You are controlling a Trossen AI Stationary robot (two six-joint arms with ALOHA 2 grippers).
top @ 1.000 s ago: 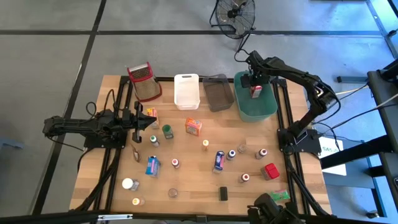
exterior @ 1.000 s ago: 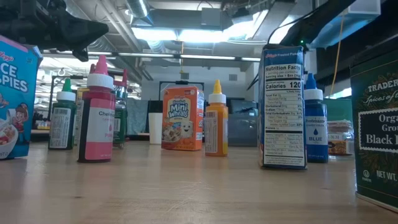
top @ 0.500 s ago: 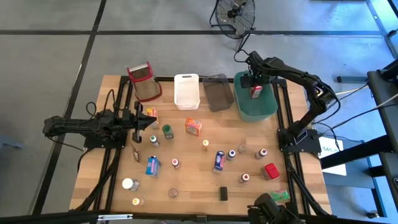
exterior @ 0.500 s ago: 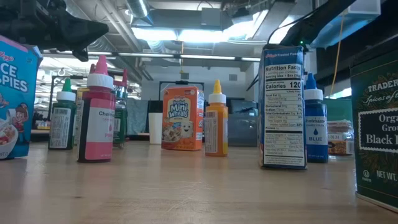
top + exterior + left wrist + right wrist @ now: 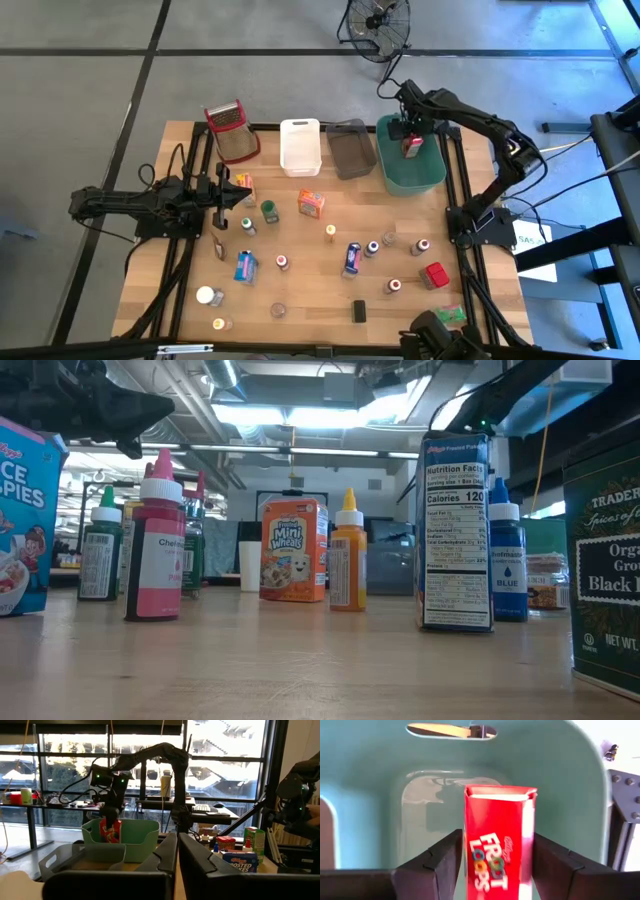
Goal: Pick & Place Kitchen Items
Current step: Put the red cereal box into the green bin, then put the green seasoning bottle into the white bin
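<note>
- high view: the right gripper (image 5: 409,136) is seen over the green bin (image 5: 410,170), a red cereal box (image 5: 411,146) between its fingers; the left gripper (image 5: 221,198) is kept shut above the table (image 5: 300,250).
- right wrist view: the fingers (image 5: 442,862) are parted, gaps showing beside the box inside the bin.

**Room to move and things in the way on the bench**

The bench (image 5: 300,290) had bare wood along part of its near edge, so a gripper could pass there. The middle was crowded with little bottles and boxes standing near each other, with only thin gaps between them. Along the far edge the wire basket (image 5: 231,131), white bin (image 5: 300,146), grey bin (image 5: 348,148) and green bin (image 5: 410,172) stood side by side like a wall. The left gripper (image 5: 222,195) was held well above the left middle. The right gripper (image 5: 408,130) hung over the green bin, where a red box (image 5: 497,840) stood between its jaws with green walls all around.
</note>
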